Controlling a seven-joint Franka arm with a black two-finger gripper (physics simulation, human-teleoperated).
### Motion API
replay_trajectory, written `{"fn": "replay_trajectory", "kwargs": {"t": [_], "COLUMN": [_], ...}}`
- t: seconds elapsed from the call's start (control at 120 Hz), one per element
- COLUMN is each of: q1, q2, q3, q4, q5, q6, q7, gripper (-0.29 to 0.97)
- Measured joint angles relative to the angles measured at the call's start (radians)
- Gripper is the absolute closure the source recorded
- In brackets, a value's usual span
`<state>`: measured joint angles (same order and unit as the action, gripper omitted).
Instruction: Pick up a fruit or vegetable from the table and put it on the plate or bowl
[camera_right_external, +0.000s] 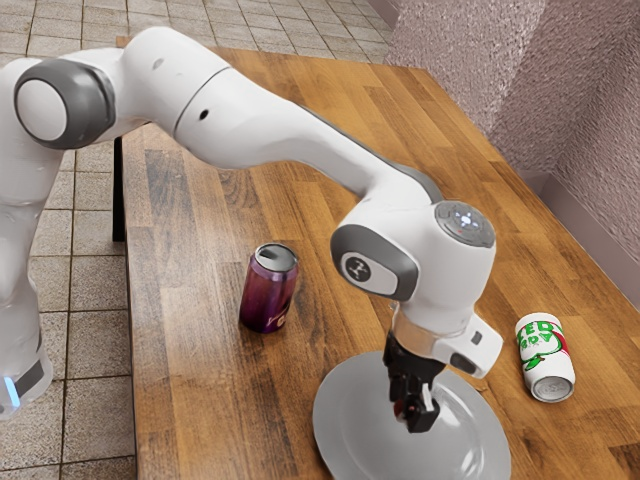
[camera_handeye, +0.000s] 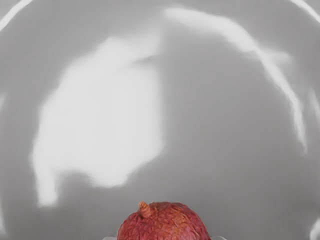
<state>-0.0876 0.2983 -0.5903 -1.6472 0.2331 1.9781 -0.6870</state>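
Scaly red fruit (camera_handeye: 163, 223), grey plate (camera_right_external: 350, 430), purple can (camera_right_external: 268, 292), white can (camera_right_external: 543, 357) lettered green, brown wood-grain table (camera_right_external: 200, 340)

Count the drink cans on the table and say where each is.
2. A purple can stands upright to the exterior view's left of the gray plate; a white-and-green can lies on its side to the plate's right. The arm may hide others.

A red fruit (camera_handeye: 163, 222) with rough, scaly skin and a short brownish stem stub shows close to the camera, over the grey plate (camera_handeye: 240, 165). The plate's glossy surface spreads behind the fruit, carrying one broad white glare patch and thin curved highlights.
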Motion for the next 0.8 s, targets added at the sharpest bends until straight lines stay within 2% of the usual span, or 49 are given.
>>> {"fn": "replay_trajectory", "kwargs": {"t": [0.05,0.192,0.317,0.383,0.433,0.483,0.517,0.575,0.625,0.658,0.692,0.733,0.8], "q1": [0.001,0.001,-0.003,-0.004,-0.009,-0.004,-0.011,-0.113,-0.24,-0.259,-0.202,-0.059,0.15], "q2": [0.003,0.011,0.0,-0.007,-0.033,-0.129,-0.211,-0.307,-0.332,-0.339,-0.342,-0.342,-0.339], "q3": [0.002,0.004,0.02,0.075,0.136,0.204,0.28,0.563,0.863,1.03,1.152,1.252,1.391], "q4": [-0.004,-0.008,0.014,0.099,0.259,0.465,0.552,0.619,0.627,0.612,0.6,0.584,0.433], "q5": [-0.001,-0.004,-0.002,-0.001,0.007,0.08,0.161,0.265,0.247,0.209,0.167,0.122,0.016], "q6": [0.019,0.053,0.041,-0.023,-0.123,-0.28,-0.389,-0.551,-0.648,-0.684,-0.708,-0.728,-0.717], "q7": [-0.006,-0.019,-0.026,-0.014,0.005,0.034,0.059,0.101,0.138,0.167,0.195,0.228,0.277], "gripper": [0.48,0.21,0.1,0.07,0.06,0.04,0.04,0.04,0.03,0.03,0.03,0.03,0.02]}}
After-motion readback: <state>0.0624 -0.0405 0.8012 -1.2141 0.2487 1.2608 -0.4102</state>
